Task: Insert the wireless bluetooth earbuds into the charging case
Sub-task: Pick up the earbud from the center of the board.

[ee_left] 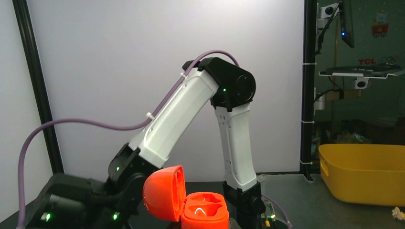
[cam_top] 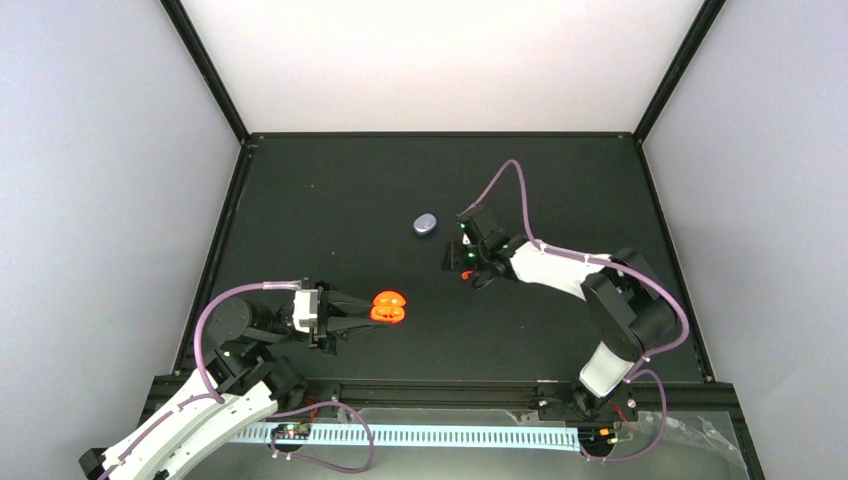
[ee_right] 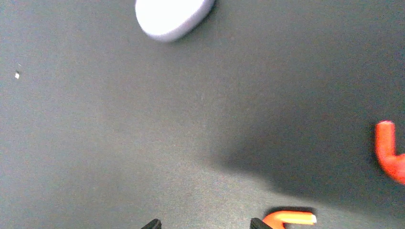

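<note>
An open red-orange charging case [cam_top: 388, 306] is held up above the black table, and my left gripper [cam_top: 362, 313] is shut on its near side. In the left wrist view its lid [ee_left: 165, 192] stands up to the left of the base [ee_left: 205, 210], whose two wells look empty. My right gripper [cam_top: 463, 264] hangs low over the table with its jaws open [ee_right: 205, 224]. One red-orange earbud [ee_right: 289, 218] lies just outside the right fingertip [ee_right: 258, 223]. A second red-orange earbud [ee_right: 389, 152] lies further right. The purple earbuds are out of view.
A closed lavender pebble-like case [cam_top: 425, 224] lies on the table beyond the right gripper and also shows in the right wrist view [ee_right: 172, 16]. Black frame rails edge the table. A yellow bin [ee_left: 365, 171] stands off the table.
</note>
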`<state>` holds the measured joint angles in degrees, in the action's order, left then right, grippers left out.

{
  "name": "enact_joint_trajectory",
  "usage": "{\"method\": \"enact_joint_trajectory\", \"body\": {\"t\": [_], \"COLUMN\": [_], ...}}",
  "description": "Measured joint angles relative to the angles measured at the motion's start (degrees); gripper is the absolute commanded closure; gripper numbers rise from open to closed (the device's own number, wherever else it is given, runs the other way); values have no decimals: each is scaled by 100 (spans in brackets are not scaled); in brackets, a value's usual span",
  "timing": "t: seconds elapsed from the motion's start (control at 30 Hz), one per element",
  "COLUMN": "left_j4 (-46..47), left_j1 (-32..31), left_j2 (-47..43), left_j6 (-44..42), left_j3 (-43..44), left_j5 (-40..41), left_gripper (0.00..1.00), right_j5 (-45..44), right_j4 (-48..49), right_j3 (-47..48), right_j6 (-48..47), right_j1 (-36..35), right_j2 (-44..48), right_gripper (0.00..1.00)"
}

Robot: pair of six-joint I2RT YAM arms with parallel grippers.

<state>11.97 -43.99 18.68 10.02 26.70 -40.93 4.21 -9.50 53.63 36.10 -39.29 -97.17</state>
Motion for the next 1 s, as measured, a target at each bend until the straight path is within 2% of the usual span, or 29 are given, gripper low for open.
{"method": "enact_joint_trajectory", "body": {"t": [0.2, 0.37, 1.0], "left_j4": [-2, -2, -2], "left_j1": [0, 0, 0], "left_j2": [0, 2, 4], "left_j6": [-2, 0, -4], "left_j3": [0, 0, 0], "left_j5": [0, 0, 0], "left_gripper": [98, 98, 99], "right_j5": [-107, -57, 647], "right_j4": [13, 22, 431], "right_j3": [-424, -811, -223], "right_j6": [-111, -122, 4], "right_j1": [229, 278, 227], "right_j2": [577, 437, -236], "right_gripper": [52, 52, 48]}}
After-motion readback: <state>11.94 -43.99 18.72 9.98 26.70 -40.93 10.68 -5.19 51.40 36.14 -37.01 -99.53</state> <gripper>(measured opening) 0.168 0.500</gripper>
